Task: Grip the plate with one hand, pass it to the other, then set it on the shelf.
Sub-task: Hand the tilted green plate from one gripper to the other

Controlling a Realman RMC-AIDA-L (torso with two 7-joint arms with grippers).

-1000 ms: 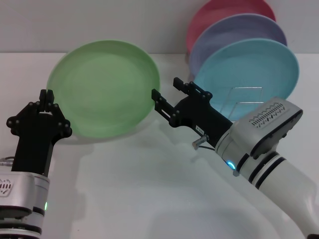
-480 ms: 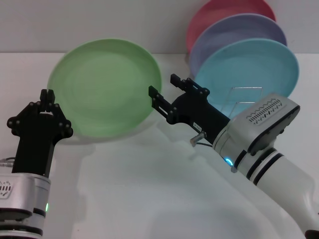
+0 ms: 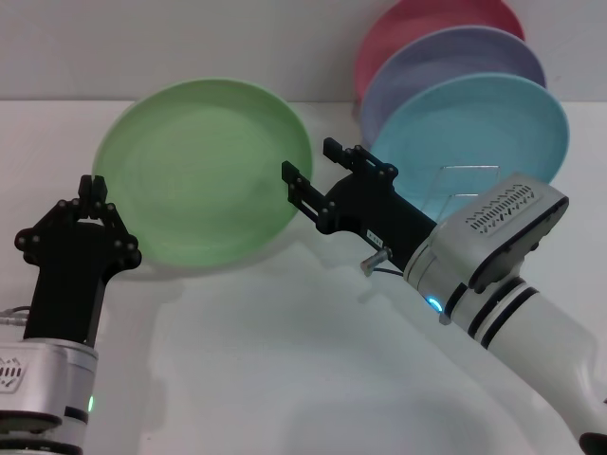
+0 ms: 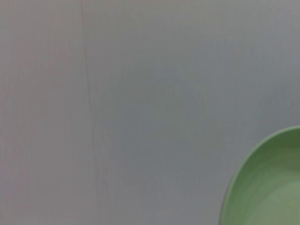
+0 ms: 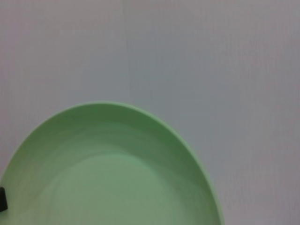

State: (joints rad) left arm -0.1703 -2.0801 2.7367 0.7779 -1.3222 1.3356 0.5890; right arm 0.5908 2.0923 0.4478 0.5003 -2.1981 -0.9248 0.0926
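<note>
Since a second ago your right hand [image 3: 311, 176] has crept leftward toward the plate [image 3: 204, 171], and the plate has drifted a little toward it. The left hand [image 3: 92, 192] has shifted slightly.

You hold the plate up off the tabletop [image 3: 285, 360], tilted to face the camera, with the left hand pinched on its lower left rim, fingers nearly together. The right hand's fingers stand apart and grip nothing, with the near finger just at the plate's right edge; you cannot tell from here whether they bracket the rim yet. The right wrist view shows the plate filling its lower half, so the approach looks lined up.

You appear to be at the handover. Next, I judge, you need the right fingers to straddle the rim, close firmly, and only then let the left hand release; letting go early risks dropping the plate.

Count: two hands, one green plate in hand, and three other plates standing at the back right, namely a blue plate [image 3: 474, 133], a lavender plate [image 3: 446, 62] and a pink plate [image 3: 427, 19]. One shelf [image 3: 465, 182] shows as thin wire before the blue plate.
</note>
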